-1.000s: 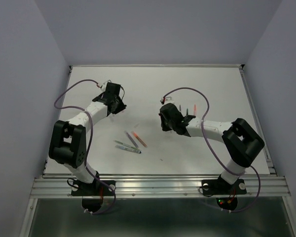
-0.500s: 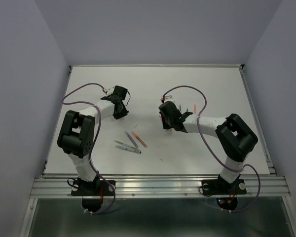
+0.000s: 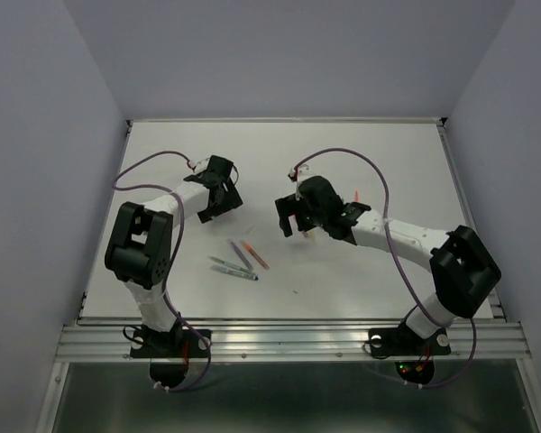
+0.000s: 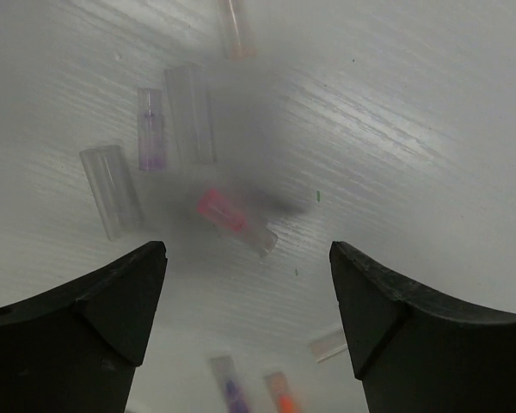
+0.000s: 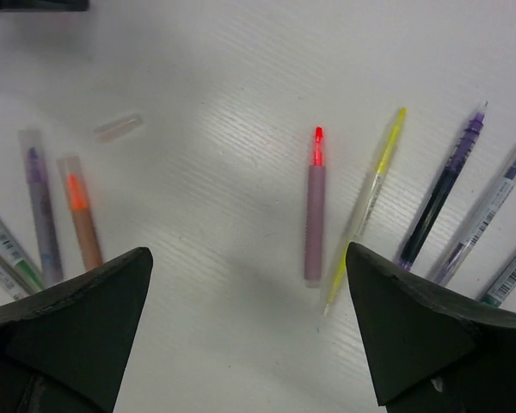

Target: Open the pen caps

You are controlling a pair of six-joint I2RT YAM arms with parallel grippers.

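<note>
Left hand (image 4: 247, 255), right hand (image 5: 248, 252) both wide, empty. I take orange pen (image 5: 84, 225) next: grip barrel, pull cap (image 5: 72, 182) straight.

Overhead view, two downward wrist close-ups

**Both sets of jaws wide apart**

Left arm (image 3: 142, 245) bent sharply at the elbow; left gripper (image 4: 248, 254) points down, empty; right arm (image 3: 406, 236) stretched far leftward — right gripper (image 5: 248, 252) low, fingers spread, holding nothing.
</note>
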